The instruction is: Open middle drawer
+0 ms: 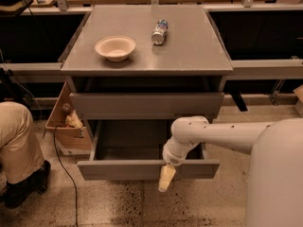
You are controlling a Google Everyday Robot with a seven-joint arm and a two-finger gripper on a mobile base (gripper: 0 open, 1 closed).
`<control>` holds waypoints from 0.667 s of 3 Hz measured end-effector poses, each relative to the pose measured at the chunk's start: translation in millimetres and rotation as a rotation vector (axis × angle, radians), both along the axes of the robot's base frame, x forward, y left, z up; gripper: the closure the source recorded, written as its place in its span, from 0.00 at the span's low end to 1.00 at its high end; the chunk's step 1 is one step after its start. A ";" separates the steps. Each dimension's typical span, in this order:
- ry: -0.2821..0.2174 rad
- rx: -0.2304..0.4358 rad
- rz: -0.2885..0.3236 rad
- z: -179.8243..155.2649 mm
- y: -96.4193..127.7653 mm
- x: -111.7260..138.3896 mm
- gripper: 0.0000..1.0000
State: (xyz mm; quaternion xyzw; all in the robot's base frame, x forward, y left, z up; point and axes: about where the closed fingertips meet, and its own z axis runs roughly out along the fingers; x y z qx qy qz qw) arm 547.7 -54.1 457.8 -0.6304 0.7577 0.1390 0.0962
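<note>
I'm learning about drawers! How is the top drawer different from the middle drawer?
The top drawer is pushed in; the middle drawer is pulled out, showing its inside. The top drawer's front looks taller than the middle drawer's. The end effector hangs in front of the middle drawer, not the top one. Both are plain grey, without handles.
</note>
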 end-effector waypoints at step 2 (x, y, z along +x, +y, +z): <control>-0.059 -0.030 -0.016 34.4 -25.5 45.0 0.47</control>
